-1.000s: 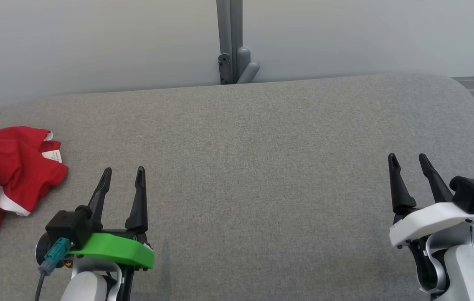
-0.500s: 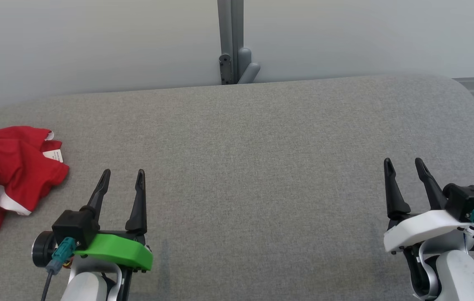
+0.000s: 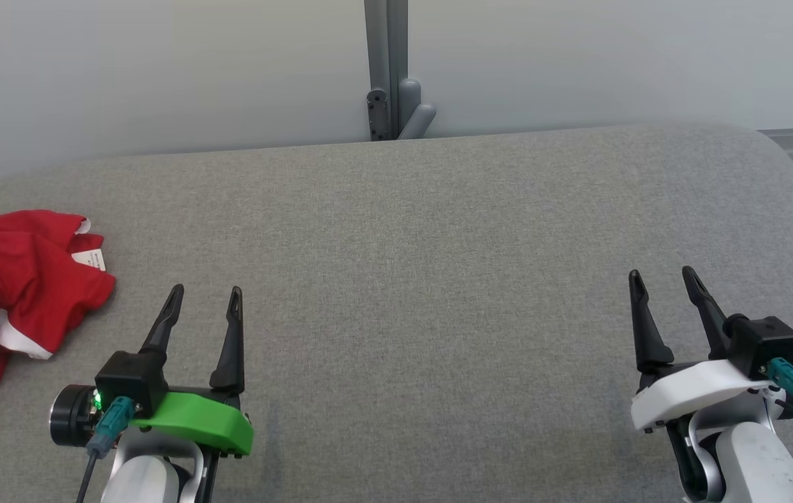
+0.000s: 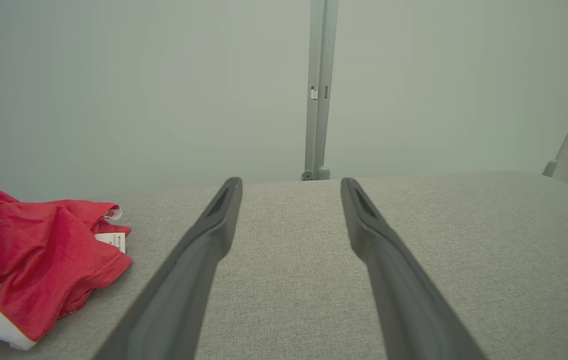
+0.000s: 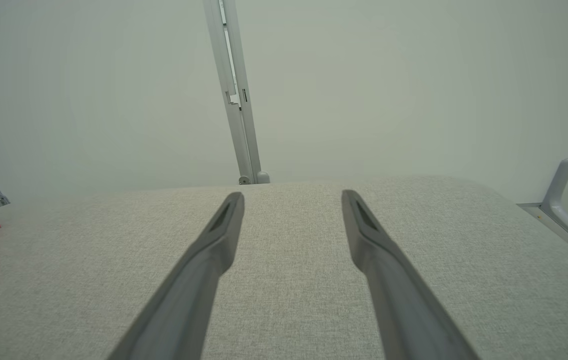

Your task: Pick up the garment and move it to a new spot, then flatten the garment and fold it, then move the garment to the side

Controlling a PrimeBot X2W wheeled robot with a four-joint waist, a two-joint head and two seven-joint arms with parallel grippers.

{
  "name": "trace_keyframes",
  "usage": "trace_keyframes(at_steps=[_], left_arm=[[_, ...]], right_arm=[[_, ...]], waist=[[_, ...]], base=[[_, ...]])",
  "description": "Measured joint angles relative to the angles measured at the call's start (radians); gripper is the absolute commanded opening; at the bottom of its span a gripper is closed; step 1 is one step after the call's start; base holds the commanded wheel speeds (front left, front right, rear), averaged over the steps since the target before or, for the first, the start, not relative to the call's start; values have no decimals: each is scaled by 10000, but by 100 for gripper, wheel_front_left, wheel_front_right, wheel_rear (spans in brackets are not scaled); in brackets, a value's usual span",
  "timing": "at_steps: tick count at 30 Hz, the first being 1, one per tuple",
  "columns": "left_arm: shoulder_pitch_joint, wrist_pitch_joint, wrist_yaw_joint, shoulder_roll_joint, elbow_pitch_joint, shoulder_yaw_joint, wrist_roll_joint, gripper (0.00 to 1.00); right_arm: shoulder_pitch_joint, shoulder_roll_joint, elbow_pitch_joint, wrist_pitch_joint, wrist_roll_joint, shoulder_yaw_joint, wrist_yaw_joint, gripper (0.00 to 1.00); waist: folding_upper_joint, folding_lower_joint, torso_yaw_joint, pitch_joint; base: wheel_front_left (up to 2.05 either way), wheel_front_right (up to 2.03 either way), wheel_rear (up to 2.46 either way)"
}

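Red garment (image 3: 15,283) crumpled at the grey table's (image 3: 424,244) left edge. Left gripper (image 3: 204,297) just beside it, right gripper (image 3: 663,279) well apart; both spread wide, holding nothing

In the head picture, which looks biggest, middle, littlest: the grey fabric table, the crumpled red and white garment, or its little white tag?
1. Grey fabric table: biggest by far.
2. Crumpled red and white garment: middle, though the left edge cuts some off.
3. Little white tag: littlest.
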Motion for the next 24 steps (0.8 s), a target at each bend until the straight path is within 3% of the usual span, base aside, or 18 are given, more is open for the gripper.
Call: trace_keyframes(at_steps=[24], left_arm=[[0,174,58,13,77,21,591,100]], right_arm=[[48,111,244,-512,-370,-10,2,100]], waist=[[0,0,-15,40]], base=[[0,0,0]])
